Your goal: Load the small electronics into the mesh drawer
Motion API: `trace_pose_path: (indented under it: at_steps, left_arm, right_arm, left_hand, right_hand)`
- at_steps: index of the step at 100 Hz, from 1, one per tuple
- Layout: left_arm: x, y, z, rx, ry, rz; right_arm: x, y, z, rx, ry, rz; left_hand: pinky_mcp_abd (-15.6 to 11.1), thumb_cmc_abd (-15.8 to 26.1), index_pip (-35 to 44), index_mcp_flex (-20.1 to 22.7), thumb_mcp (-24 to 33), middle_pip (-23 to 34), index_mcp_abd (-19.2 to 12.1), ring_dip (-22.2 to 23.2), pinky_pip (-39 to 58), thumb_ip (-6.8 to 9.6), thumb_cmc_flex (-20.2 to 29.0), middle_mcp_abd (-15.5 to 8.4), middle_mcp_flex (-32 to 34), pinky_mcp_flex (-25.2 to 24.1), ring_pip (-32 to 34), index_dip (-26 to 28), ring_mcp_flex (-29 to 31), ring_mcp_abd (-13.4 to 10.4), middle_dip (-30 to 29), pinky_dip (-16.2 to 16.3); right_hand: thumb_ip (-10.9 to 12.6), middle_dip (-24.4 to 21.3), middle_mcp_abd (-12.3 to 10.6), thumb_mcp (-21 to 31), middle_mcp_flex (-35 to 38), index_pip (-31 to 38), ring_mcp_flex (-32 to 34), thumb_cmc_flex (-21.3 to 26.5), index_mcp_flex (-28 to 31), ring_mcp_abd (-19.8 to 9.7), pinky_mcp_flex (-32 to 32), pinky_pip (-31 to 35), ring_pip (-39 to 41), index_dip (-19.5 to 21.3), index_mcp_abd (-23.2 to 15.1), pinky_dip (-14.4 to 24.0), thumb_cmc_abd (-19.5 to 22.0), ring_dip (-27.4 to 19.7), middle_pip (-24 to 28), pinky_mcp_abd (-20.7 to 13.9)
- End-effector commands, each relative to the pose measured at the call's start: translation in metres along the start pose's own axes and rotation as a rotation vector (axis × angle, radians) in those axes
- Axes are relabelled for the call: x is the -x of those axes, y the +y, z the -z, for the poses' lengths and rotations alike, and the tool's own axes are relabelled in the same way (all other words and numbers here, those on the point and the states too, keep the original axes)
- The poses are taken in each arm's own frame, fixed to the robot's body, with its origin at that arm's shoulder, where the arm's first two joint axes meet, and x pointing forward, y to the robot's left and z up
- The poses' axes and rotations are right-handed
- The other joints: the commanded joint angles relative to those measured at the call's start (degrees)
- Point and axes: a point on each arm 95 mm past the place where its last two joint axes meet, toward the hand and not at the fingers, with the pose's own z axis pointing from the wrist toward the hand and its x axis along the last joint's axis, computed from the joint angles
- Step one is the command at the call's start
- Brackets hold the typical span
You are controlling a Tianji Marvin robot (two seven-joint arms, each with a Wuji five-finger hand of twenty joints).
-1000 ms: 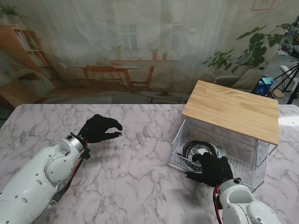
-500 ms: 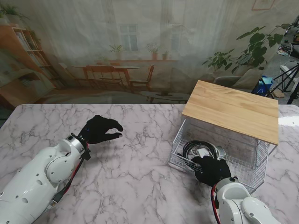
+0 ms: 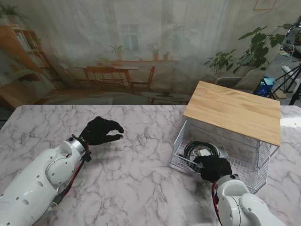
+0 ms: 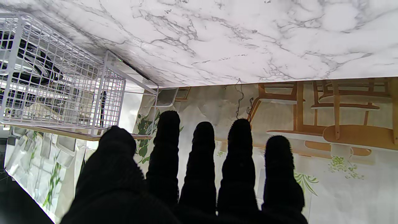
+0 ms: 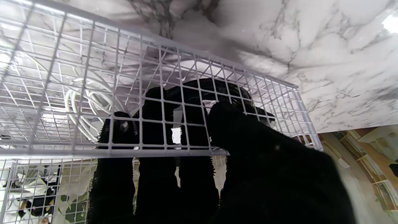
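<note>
From the stand view, my right hand (image 3: 215,168) sat at the near rim of the mesh drawer (image 3: 181,162). Only the right wrist view showed its fingers (image 5: 154,124) hooked over the front wire; whether they gripped it, I could not tell. The drawer sat on the marble table (image 3: 141,179) under a wooden top (image 3: 235,110), which hid its far part. It held a coiled black cable (image 3: 192,149) and a white cable (image 5: 77,105). My left hand (image 3: 99,130) hovered well apart, loosely curled, empty.
</note>
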Motion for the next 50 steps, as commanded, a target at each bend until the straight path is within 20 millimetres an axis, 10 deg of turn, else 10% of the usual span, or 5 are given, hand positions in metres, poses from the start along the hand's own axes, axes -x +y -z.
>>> trace_pose_path:
  at_steps: [1, 50]
  left_arm:
    - [0.000, 0.002, -0.001, 0.019, 0.000, -0.001]
    - [-0.002, 0.003, -0.005, 0.028, 0.010, 0.005]
  right_arm:
    - [0.001, 0.001, 0.000, 0.012, 0.003, 0.011]
    - [0.014, 0.011, -0.010, 0.084, -0.032, 0.035]
  left_hand:
    - [1.92, 1.43, 0.70, 0.14, 0.10, 0.07, 0.61, 0.58, 1.09, 0.18, 1.35, -0.47, 1.05, -1.07, 1.02, -0.14, 0.51, 0.53, 0.76, 0.98]
    - [1.87, 1.47, 0.78, 0.11, 0.11, 0.08, 0.57, 0.59, 1.08, 0.19, 1.35, -0.53, 1.02, -1.06, 1.03, -0.20, 0.50, 0.48, 0.76, 0.97]
  right_hand:
    - [0.10, 0.99, -1.07, 2.80, 1.90, 6.01, 1.50, 3.88, 5.53, -0.17, 0.14, 1.38, 3.78, 0.67, -4.14, -0.35, 3.55, 1.39, -0.05, -1.60]
    - [-0.68, 1.53, -1.59, 2.83, 1.92, 7.00, 0.89, 4.22, 9.20, -0.71, 0.76, 2.68, 4.74, 1.07, -3.01, -0.41, 4.15, 2.32, -0.18, -2.66]
